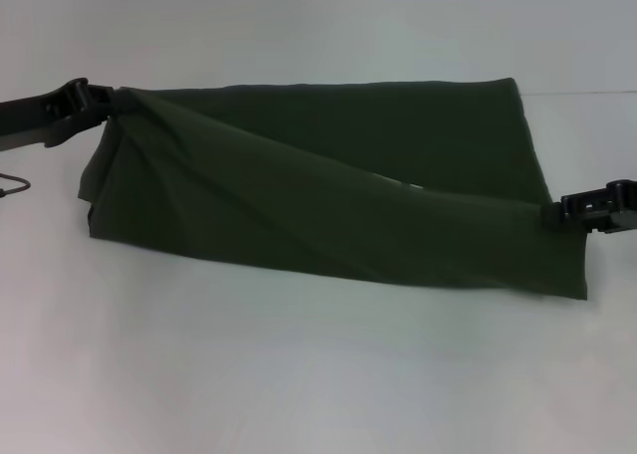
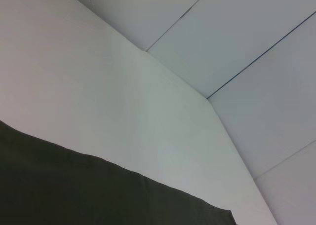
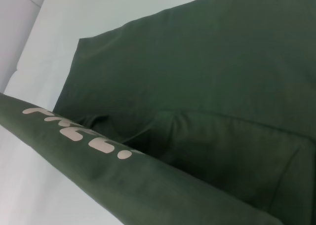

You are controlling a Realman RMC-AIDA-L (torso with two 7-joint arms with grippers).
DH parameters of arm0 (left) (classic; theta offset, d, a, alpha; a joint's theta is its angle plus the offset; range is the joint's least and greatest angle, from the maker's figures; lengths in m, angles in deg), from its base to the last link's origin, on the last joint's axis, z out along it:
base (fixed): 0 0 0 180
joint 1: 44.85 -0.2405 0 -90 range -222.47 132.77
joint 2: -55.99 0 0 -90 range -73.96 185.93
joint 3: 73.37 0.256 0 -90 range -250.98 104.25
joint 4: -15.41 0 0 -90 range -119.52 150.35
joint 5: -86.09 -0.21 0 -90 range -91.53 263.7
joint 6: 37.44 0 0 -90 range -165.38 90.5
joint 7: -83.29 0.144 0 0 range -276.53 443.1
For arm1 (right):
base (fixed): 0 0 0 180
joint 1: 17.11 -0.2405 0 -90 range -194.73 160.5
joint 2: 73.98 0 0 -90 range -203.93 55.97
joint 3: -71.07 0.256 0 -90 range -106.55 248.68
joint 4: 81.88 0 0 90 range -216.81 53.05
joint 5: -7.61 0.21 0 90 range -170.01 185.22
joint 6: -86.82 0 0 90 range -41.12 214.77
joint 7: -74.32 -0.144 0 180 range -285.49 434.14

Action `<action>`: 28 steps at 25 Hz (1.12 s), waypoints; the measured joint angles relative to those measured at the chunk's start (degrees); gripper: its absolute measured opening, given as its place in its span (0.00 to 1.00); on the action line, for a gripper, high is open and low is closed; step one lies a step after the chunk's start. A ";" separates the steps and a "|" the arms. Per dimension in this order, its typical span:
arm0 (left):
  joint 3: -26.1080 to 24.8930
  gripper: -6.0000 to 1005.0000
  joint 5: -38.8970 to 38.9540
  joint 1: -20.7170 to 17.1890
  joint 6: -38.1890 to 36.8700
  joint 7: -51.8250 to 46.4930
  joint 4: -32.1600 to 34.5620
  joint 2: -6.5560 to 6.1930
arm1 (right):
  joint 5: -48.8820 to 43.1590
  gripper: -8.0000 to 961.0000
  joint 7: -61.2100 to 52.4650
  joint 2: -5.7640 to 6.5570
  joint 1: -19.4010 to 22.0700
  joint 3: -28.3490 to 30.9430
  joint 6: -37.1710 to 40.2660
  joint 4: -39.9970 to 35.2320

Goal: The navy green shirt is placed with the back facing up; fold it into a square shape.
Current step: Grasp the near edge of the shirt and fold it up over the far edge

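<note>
Your left claw (image 1: pixel 107 103) at ten o'clock and right claw (image 1: pixel 553 213) at three o'clock each pinch the shirt (image 1: pixel 328 190), stretched mid-fold over the tabletop (image 1: pixel 299 374); uneven pulling could skew the crease.

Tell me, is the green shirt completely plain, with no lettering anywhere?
No. The right wrist view shows pale lettering printed on a raised fold of the green shirt.
</note>
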 joint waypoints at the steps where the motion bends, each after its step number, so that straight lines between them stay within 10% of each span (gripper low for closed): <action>1: 0.00 0.05 0.00 -0.01 -0.07 0.00 0.00 0.01 | 0.00 0.74 0.03 -0.15 -0.04 -0.12 -0.43 0.00; 14: 0.00 0.06 0.00 0.05 -1.30 -0.03 0.08 -0.04 | 0.11 0.73 0.50 -0.68 -0.35 -0.42 -2.51 2.11; 25: -0.26 0.06 -0.01 0.13 -1.23 -0.07 0.09 -0.03 | 0.43 0.51 3.56 -0.31 0.11 0.04 -1.55 1.77; 28: -0.28 0.05 0.00 0.06 -1.16 -0.07 0.08 -0.01 | 0.78 0.22 5.70 -0.06 0.16 0.40 -1.31 1.99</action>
